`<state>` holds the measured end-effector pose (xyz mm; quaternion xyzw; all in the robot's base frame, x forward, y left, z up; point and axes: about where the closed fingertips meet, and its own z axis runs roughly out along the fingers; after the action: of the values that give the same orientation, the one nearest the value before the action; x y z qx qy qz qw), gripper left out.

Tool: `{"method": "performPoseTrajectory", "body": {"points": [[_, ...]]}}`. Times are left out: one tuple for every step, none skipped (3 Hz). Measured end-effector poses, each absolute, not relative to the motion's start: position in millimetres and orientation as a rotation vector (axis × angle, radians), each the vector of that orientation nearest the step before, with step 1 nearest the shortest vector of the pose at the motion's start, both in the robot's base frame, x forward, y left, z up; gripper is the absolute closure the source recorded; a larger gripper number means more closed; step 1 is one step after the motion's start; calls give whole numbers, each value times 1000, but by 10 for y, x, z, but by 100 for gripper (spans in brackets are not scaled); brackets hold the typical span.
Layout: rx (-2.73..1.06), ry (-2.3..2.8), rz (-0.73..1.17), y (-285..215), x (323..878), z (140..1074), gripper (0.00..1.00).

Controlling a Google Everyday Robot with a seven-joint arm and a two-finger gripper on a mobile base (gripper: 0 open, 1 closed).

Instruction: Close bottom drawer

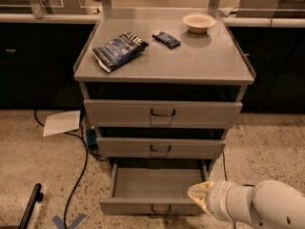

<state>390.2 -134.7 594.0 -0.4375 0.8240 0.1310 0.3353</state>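
The bottom drawer [147, 205] is the lowest of three grey drawers and stands pulled out, its empty tray showing. A small dark wire handle [160, 209] sits at the centre of its flat front. My gripper [200, 195] is at the lower right, its cream fingertips over the drawer's front right corner. The white arm [257, 206] runs off to the right. The middle drawer [160, 148] and top drawer [163, 112] are pushed in.
On the cabinet top lie a dark snack bag [119, 49], a small dark packet [166, 39] and a white bowl [198, 22]. A paper sheet [62, 122] and a black cable [81, 161] lie on the speckled floor at left. Dark counters stand behind.
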Motion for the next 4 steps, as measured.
{"method": "performPoseTrajectory", "body": {"points": [[-1130,2138,361,-1370,3953,5875,100],[-1088,2124,380,-1469,4097,5656,100],[-1044,2104,431,-1556,4283,5284,100],[-1006,2106,519,-1582,4478,4804,100]]}}
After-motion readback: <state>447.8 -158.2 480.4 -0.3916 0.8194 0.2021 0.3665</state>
